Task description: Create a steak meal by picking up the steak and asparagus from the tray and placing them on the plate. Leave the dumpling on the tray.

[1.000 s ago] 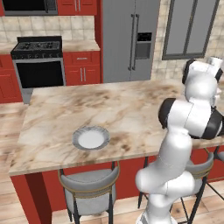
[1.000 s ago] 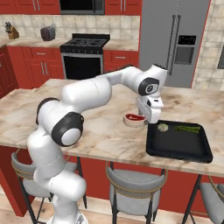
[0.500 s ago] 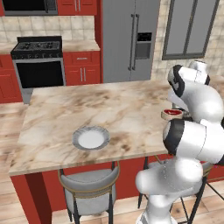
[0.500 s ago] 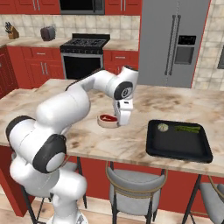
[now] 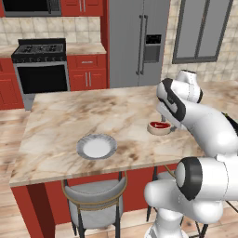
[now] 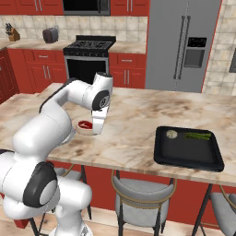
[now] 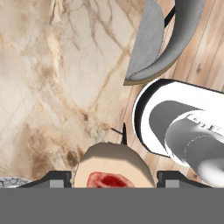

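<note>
Steak point(image 7: 114, 173) pinched in claw point(image 7: 113, 179) (plate point(image 5: 96, 147) in left view, tray point(image 6: 188, 149) in right).

Base cameras behind, flanking arm

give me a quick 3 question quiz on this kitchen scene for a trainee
1. True or false: the steak is held in the gripper above the counter.
2. What lies on the tray? A) dumpling and asparagus B) the steak alone C) nothing
3. Fill in: the plate holds ____ food.

Key: 1 true; 2 A; 3 no
</note>
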Robot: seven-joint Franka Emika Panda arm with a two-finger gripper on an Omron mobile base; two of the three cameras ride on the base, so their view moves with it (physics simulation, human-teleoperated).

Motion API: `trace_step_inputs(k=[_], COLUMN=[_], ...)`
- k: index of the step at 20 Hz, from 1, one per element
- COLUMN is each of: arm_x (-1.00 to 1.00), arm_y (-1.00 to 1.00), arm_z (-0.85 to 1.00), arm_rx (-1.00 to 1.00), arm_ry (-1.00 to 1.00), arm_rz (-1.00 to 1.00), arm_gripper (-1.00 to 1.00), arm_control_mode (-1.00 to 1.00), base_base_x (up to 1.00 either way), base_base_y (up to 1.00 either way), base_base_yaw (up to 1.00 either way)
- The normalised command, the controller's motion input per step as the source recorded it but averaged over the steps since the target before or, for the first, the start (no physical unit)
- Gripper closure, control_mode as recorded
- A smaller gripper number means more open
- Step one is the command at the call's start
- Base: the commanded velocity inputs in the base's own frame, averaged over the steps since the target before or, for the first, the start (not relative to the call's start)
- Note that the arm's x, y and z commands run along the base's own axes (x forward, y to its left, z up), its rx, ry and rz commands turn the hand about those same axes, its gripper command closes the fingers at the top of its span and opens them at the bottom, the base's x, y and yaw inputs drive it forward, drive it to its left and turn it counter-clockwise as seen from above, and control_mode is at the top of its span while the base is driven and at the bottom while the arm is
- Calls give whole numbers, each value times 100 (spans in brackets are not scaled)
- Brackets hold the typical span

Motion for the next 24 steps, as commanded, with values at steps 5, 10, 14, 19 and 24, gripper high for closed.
trace_step_inputs(k=[5, 10, 14, 19, 24], arm_x=[-8, 0, 5, 40, 59], arm_y=[100, 100, 99, 83, 47], arm_z=[0, 0, 0, -4, -24], arm_rx=[0, 0, -3, -5, -2], arm_ry=[0, 0, 0, 0, 0], arm_rz=[-5, -4, -3, -4, 0], arm_gripper=[100, 100, 100, 100, 100], arm_control_mode=[-100, -100, -100, -100, -100], base_base_x=[0, 0, 0, 0, 0], base_base_y=[0, 0, 0, 0, 0], base_base_yaw=[0, 0, 0, 0, 0])
